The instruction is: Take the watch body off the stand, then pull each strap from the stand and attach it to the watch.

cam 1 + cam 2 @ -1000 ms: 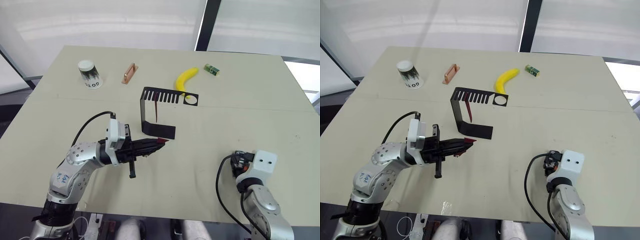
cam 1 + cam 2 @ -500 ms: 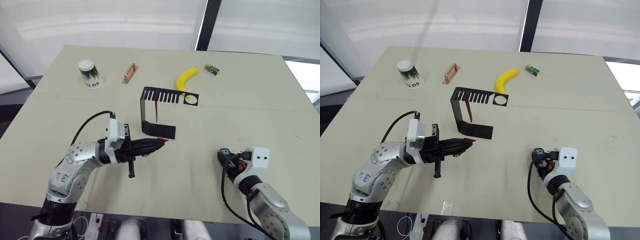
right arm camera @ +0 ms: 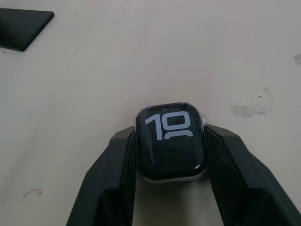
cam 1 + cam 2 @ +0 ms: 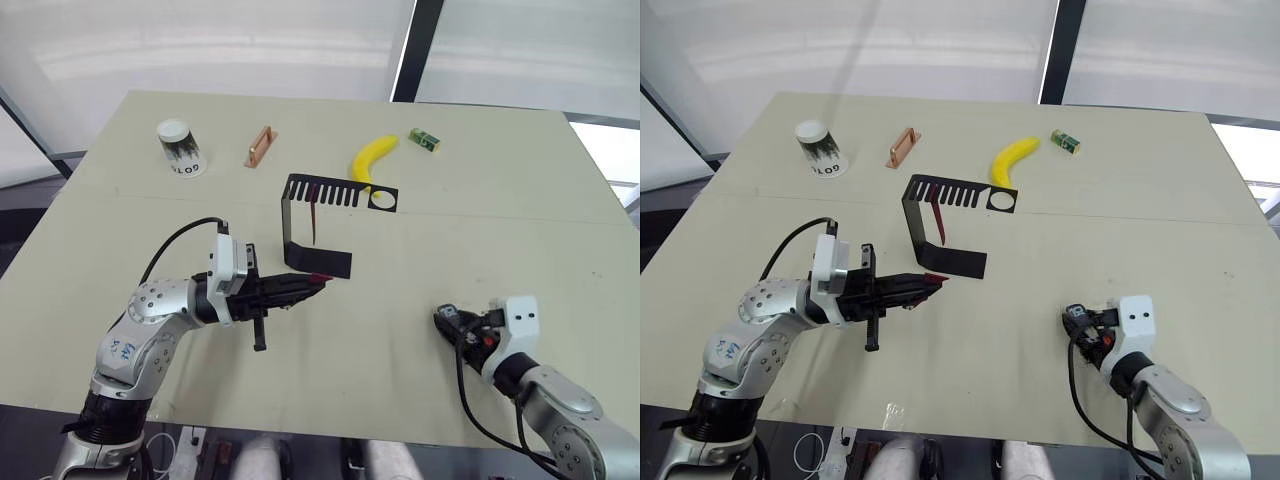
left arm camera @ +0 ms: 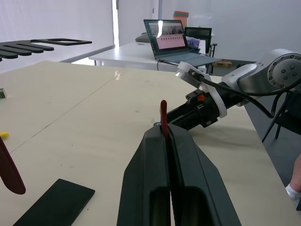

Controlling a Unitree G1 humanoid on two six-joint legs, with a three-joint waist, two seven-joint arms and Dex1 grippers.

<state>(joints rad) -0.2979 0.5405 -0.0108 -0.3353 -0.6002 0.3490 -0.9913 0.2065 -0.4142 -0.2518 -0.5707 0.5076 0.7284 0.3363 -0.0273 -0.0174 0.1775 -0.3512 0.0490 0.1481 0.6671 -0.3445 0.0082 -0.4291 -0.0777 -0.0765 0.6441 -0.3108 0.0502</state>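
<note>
Strap [image 5: 163,117] pinched in the left gripper [image 4: 318,284], watch [image 3: 170,140] clamped in the right gripper [image 3: 171,141] — attaching comes next; they must meet, lined up end to slot.

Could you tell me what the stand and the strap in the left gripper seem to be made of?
The stand looks like thin bent sheet metal with a matte black finish: flat faces, crisp folds, cut slots. The strap clamped in the left gripper looks like soft maroon rubber or silicone, smooth and unglossy, though that cannot be confirmed.
</note>
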